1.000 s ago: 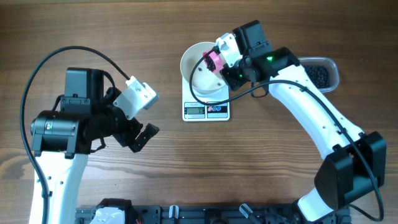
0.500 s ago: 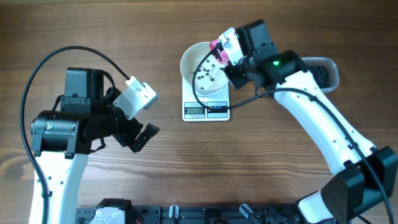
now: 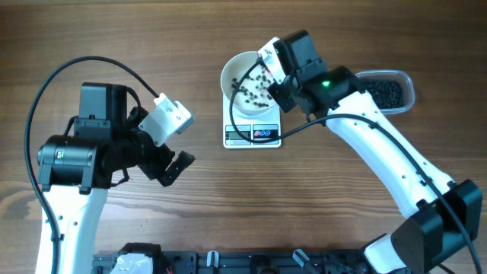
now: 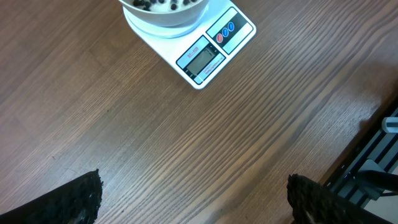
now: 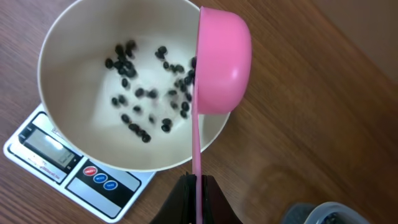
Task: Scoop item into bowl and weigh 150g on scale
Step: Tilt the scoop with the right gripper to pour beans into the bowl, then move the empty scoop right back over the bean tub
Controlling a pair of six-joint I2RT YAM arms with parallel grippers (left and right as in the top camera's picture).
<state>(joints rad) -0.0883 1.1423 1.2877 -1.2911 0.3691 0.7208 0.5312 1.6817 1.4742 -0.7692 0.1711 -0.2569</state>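
The white bowl [image 3: 237, 70] stands on the small white scale [image 3: 253, 135], with a thin scatter of black beans [image 3: 255, 91] in it. My right gripper [image 3: 275, 72] hovers over the bowl's right rim. In the right wrist view it [image 5: 197, 186] is shut on the thin handle of a pink scoop [image 5: 221, 62]. The scoop is turned on its side above the bowl [image 5: 81, 68], beside the beans [image 5: 134, 93]. My left gripper [image 3: 171, 164] hangs open over bare wood to the left of the scale, and its view shows the scale [image 4: 208, 53] and bowl [image 4: 165, 18] far ahead.
A clear plastic tub [image 3: 405, 80] holding a heap of black beans [image 3: 384, 93] sits right of the scale, partly behind my right arm. Its corner [image 5: 317, 214] shows in the right wrist view. A black rail [image 3: 251, 262] runs along the table's front edge.
The pink scoop has turned on its side over the bowl and beans have dropped in, where the bowl showed none a second ago. The right gripper shifted slightly. The left arm has not moved.
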